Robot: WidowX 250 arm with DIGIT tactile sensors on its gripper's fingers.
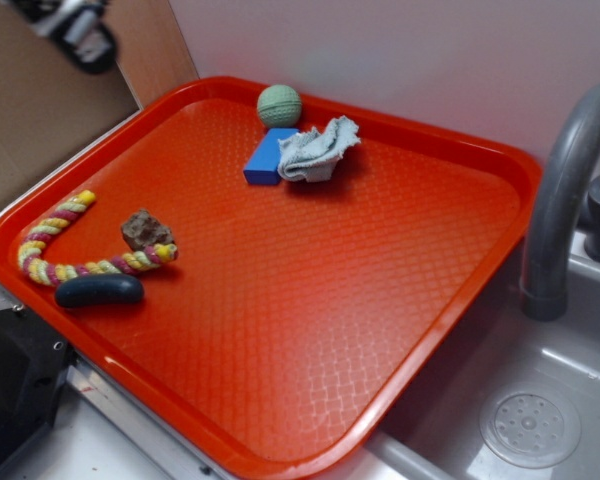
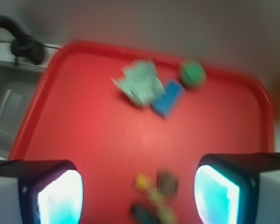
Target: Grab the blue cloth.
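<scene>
Tray [image 1: 430, 300] sits left of sink [image 1: 540, 400]. At tray's far edge: ball [image 1: 279, 104], block [image 1: 268, 157] in front of it, cloth [image 1: 318, 150] touching block's right side. Near left: rope [image 1: 65, 250], rock [image 1: 145, 230], oblong piece [image 1: 99, 290].

A glossy orange-red plastic tray [image 1: 420, 260], its floor stamped with a fine diamond texture, carries a soft woven blue cloth [image 1: 317, 150], a smooth matt blue block [image 1: 266, 158], a knitted green ball [image 1: 279, 105], a twisted rope toy [image 1: 75, 255] and a rough brown stone [image 1: 145, 230] beside a smooth grey sink [image 1: 580, 340].
</scene>
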